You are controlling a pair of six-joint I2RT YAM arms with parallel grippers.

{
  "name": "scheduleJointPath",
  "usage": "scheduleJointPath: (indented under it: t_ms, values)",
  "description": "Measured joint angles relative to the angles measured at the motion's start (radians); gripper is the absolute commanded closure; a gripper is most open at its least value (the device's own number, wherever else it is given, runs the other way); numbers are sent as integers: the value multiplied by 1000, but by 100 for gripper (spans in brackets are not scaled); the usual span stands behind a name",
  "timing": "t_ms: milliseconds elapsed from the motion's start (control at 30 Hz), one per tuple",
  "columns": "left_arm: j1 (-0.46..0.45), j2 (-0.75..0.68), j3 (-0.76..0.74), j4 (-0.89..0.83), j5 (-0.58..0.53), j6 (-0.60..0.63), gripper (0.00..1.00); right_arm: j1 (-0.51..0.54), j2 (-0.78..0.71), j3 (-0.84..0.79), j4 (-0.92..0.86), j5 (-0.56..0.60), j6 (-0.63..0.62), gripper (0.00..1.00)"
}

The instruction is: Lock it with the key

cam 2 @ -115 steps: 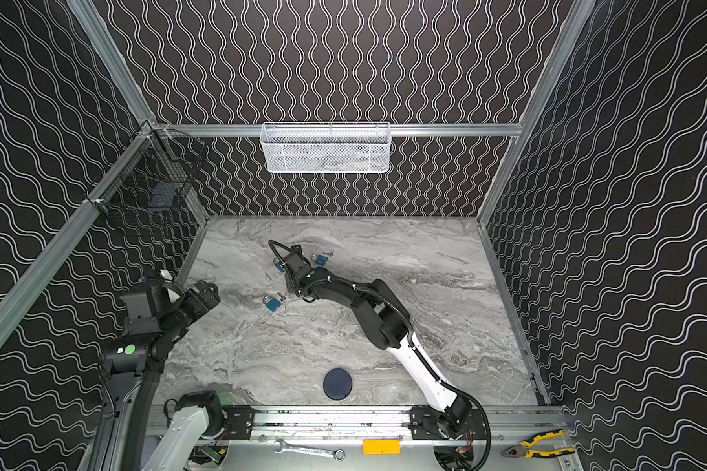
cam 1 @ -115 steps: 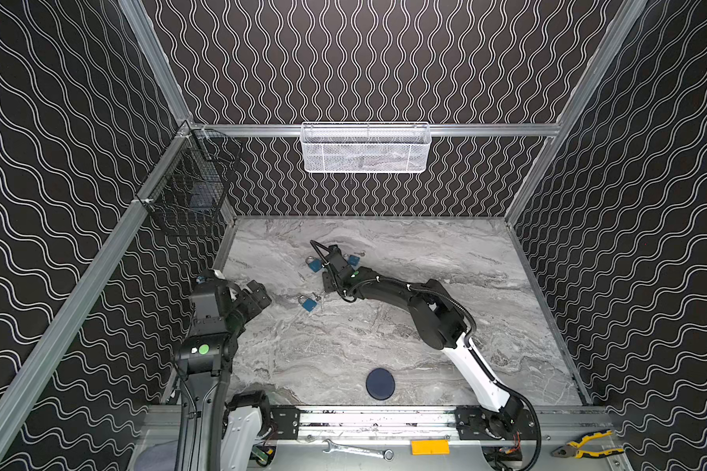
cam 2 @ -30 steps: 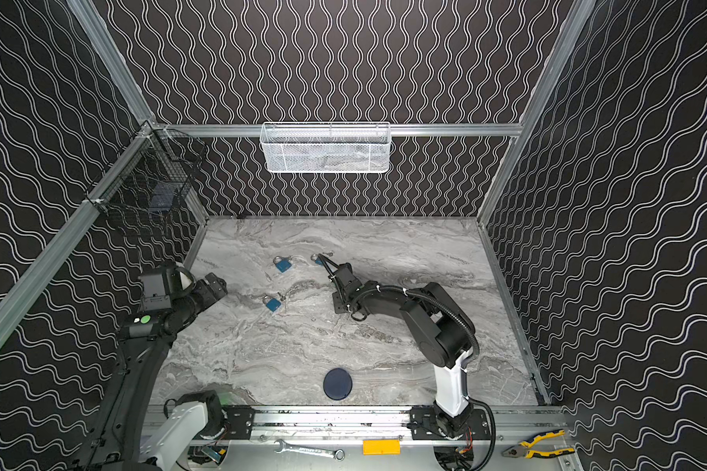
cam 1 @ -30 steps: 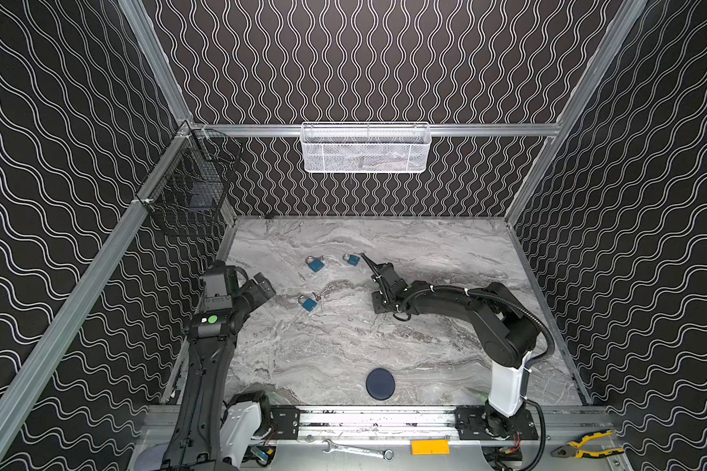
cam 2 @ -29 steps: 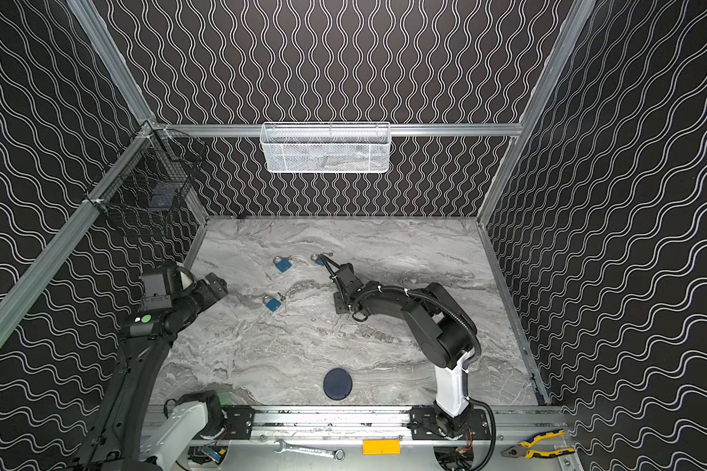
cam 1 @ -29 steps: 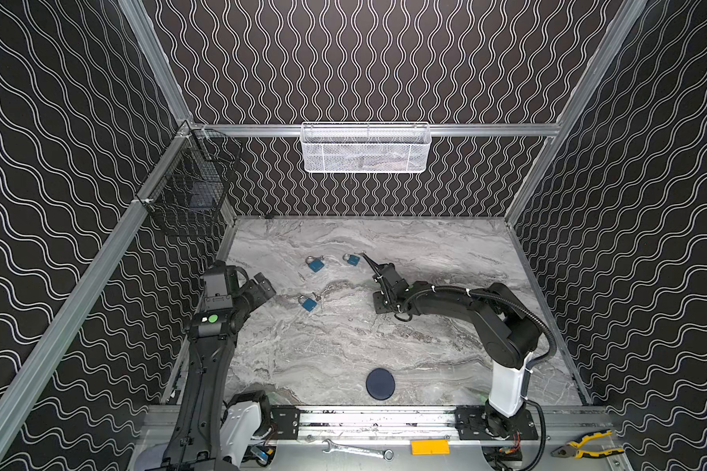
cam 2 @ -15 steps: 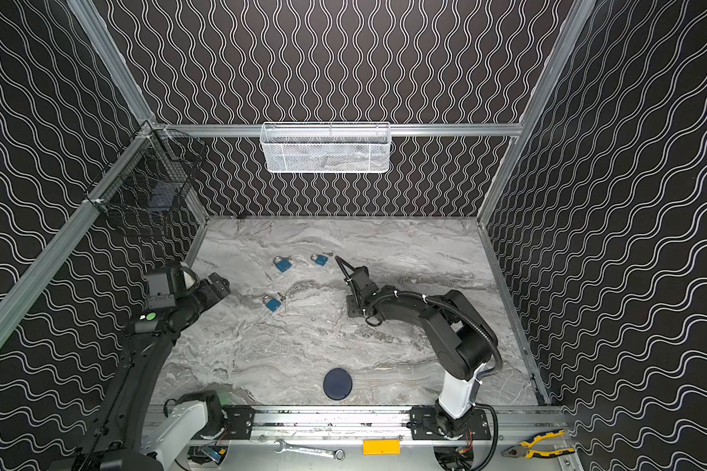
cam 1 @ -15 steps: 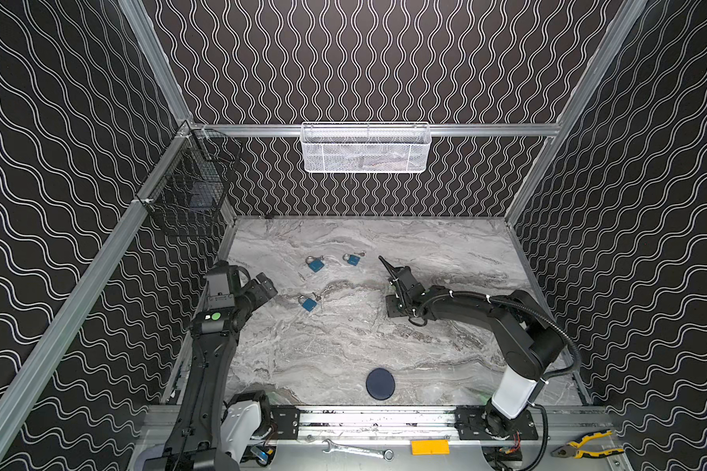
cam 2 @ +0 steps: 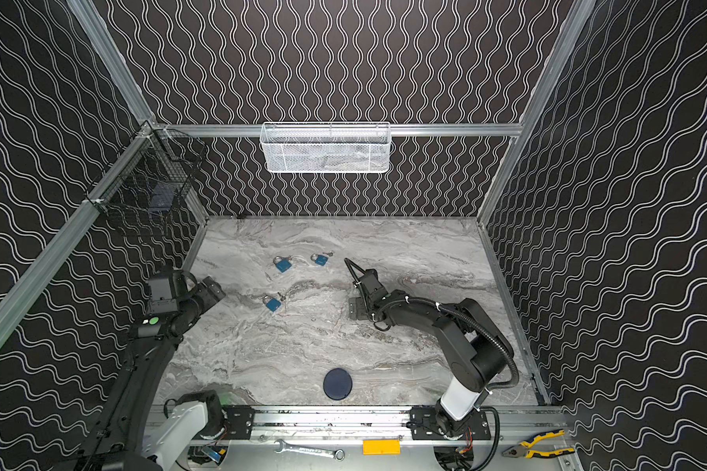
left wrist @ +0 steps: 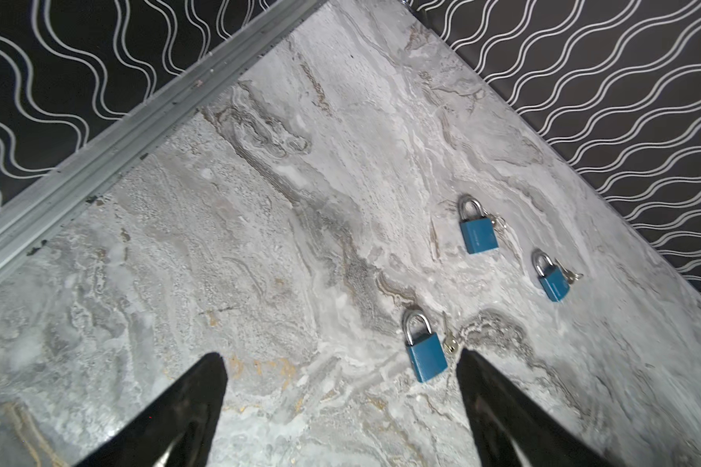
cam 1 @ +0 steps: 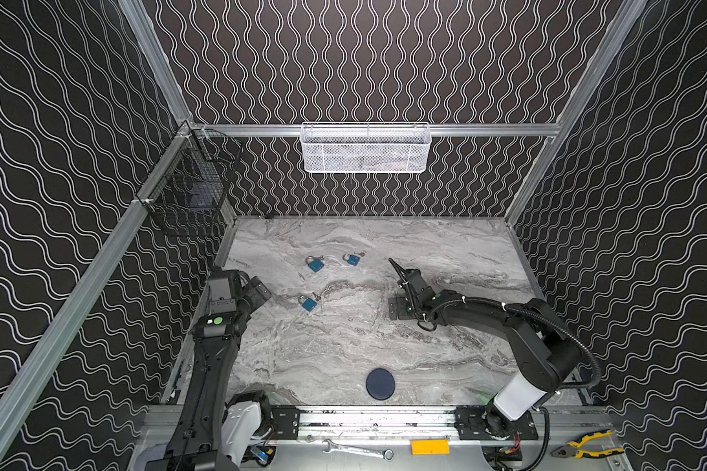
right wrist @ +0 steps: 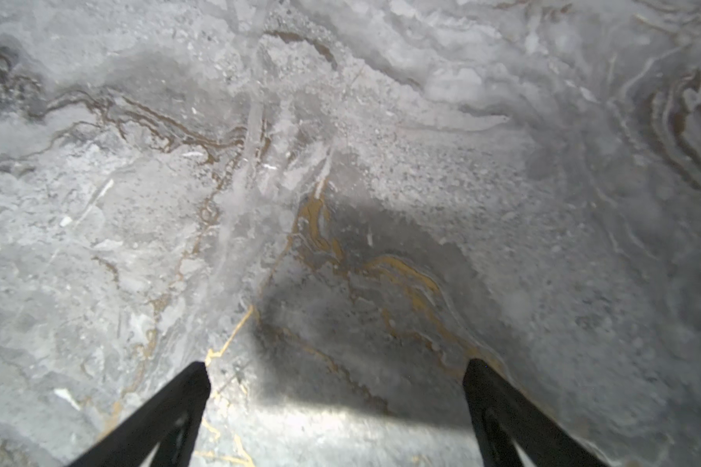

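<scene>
- Right hand [right wrist: 337, 366] of mine is spread wide with nothing between its fingers, only bare tabletop [right wrist: 381, 161] beneath it.
- A few seconds ago it was reaching across to the two far padlocks. Now it has let go, opened and drawn back to the right, well apart from all three.
- On the left, my left hand [left wrist: 338, 356] also has its fingers apart and holds nothing. It has only sunk a little near the left edge, facing the near padlock [left wrist: 425, 356], which lies flat just beyond its fingertips, untouched.
- That padlock's key [left wrist: 449, 343] lies on the tabletop just beside the blue body. Whether it is tied to the shackle I cannot tell.
- Towards the far side lie the far-left padlock [cam 1: 316, 265] and the far-right padlock [cam 1: 352, 259], flat and near each other, each with a small key at its side.
- I judge this to be a change of turn: the right hand is done at the far pair, and the near padlock falls to the left hand next.
- All three shackles look seated in the left wrist view, so I cannot say which lock still wants its key turned.
- On the far wall hangs the white mesh basket [cam 1: 417, 155]. Something pale shows through the mesh, too faint to name.
- On the left wall hangs the black wire basket [cam 1: 168, 212], with a dark boxy thing [cam 1: 200, 195] inside.
- Neither basket holds a padlock or key that I can see.
</scene>
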Motion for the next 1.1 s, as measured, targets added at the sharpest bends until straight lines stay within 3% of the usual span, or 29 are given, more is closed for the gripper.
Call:
scheduleJointPath:
  t_ms: [400,467,667,867,1100]
  values:
    - [-4,44,-61,61,-21,-2,6,-16,-146,-58,0,30,0,0]
    - [-15,51,-74,85,-25,-5,1,-20,-178,-70,0,34,-1,0]
    - [-80,76,-92,164,-84,-25,1,-35,-311,-128,26,63,-19,0]
    - [-178,109,-108,287,-204,6,1,-59,-519,-288,163,130,-47,0]
    - [-247,167,-183,536,-341,156,2,-69,-793,-558,480,283,-169,0]
